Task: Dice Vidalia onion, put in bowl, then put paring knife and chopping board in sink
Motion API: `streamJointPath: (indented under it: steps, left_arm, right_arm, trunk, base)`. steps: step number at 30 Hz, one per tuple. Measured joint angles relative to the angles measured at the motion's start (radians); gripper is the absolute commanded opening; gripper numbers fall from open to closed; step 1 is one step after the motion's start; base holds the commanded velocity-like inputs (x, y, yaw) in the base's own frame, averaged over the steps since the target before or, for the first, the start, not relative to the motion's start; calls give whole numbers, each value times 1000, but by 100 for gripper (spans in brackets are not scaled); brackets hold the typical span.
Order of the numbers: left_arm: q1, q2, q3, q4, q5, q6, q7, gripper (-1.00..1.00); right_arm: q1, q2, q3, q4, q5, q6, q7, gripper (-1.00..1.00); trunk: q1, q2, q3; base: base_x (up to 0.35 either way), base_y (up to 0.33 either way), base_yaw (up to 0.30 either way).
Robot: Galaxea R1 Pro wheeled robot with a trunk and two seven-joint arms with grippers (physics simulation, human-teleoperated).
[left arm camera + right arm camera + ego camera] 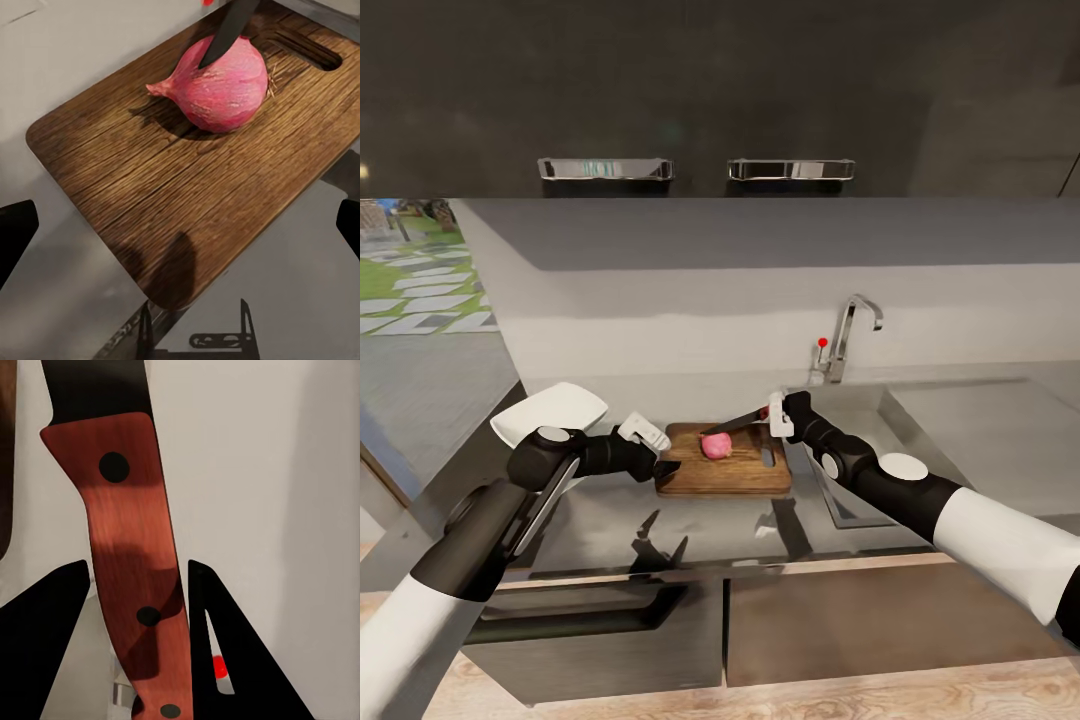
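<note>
The right gripper clamped the slim orange-red-handled paring knife, blade tip touching the pink whole onion on the brown wooden chopping board. The left gripper, jaws spread, hovered at the board's left end over the glossy grey desk.

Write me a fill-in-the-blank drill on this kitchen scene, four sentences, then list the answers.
1. The onion lies on the ____.
2. The right gripper is shut on the ____.
3. The blade tip touches the ____.
4. The left gripper, open, is at the board's end away from its ____ hole.

Answers: board; knife; onion; handle
</note>
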Motion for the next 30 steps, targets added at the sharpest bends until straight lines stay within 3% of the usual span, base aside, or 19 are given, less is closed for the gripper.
streamJointPath:
  steps: [8, 9, 30]
  left_arm:
    - [0, 0, 0, 0, 0, 0, 0, 100]
    - [0, 0, 0, -31, 1, 0, 0, 100]
    - [0, 2, 1, -37, 0, 0, 0, 100]
  right_arm:
    - [0, 0, -1, 0, 2, 0, 0, -100]
    - [0, 0, -1, 0, 0, 0, 0, -100]
    - [0, 0, 0, 1, 0, -1, 0, -100]
  trunk:
    - [8, -14, -6]
    - [11, -21, -9]
    - [12, -21, -9]
  base:
    - [0, 0, 0]
    - [0, 0, 0]
    - [0, 0, 0]
